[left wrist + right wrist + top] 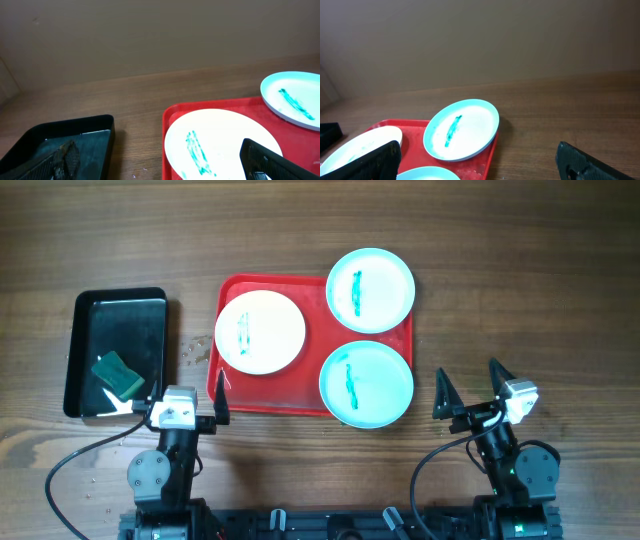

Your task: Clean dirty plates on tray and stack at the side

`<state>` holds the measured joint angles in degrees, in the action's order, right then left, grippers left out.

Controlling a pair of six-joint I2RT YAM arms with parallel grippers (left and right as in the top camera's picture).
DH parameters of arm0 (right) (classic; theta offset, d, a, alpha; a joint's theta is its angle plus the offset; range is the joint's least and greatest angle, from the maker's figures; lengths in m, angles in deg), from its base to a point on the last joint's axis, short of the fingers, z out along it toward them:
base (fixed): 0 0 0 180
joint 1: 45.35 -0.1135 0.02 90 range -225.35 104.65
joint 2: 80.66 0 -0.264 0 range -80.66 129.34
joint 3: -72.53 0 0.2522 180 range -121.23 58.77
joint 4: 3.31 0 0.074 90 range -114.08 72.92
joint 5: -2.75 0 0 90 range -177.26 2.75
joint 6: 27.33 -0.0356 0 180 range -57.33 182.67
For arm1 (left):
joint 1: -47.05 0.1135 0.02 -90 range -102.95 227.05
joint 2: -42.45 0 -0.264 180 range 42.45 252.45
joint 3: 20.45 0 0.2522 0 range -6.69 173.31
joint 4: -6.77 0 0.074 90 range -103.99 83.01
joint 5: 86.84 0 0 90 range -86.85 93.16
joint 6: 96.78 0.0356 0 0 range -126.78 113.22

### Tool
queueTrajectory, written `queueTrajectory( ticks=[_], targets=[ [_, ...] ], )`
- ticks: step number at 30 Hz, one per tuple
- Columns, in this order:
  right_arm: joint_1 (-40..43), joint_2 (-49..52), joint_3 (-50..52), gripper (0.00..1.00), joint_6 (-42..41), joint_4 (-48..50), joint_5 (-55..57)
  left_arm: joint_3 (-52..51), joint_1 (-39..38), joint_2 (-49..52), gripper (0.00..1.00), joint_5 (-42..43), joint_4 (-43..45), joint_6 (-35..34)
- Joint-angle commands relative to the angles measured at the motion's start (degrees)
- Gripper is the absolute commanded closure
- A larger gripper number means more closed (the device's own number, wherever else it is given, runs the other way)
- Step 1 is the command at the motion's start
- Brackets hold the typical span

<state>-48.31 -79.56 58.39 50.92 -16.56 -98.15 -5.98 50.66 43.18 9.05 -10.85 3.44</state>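
The red tray (290,392) lies at the table's middle. A white plate (260,330) with a faint green smear sits on its left. One aqua plate (371,285) with a green smear overhangs the far right corner. The other aqua plate (366,384), also smeared, overhangs the near right corner. My left gripper (186,392) is open and empty, near the tray's near left corner. My right gripper (470,385) is open and empty, right of the tray. The left wrist view shows the white plate (220,140) and the far aqua plate (295,97). The right wrist view shows the far aqua plate (462,129).
A black tray (115,310) stands left of the red tray and holds a green sponge (118,374). The black tray also shows in the left wrist view (75,132). Bare wooden table lies right of and beyond the red tray.
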Motion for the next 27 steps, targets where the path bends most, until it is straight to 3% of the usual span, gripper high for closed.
queueTrajectory(
  ticks=[1, 27],
  targets=[
    [-0.24, 0.28, 0.09, 0.0, -0.37, 0.33, -0.24, -0.39, -0.35, -0.24, 0.0, -0.15, -0.07, -0.55],
    [-0.24, 0.28, 0.07, 0.0, -0.39, 0.35, -0.24, -0.39, -0.35, -0.24, 0.0, -1.4, -0.13, 0.26]
  ],
)
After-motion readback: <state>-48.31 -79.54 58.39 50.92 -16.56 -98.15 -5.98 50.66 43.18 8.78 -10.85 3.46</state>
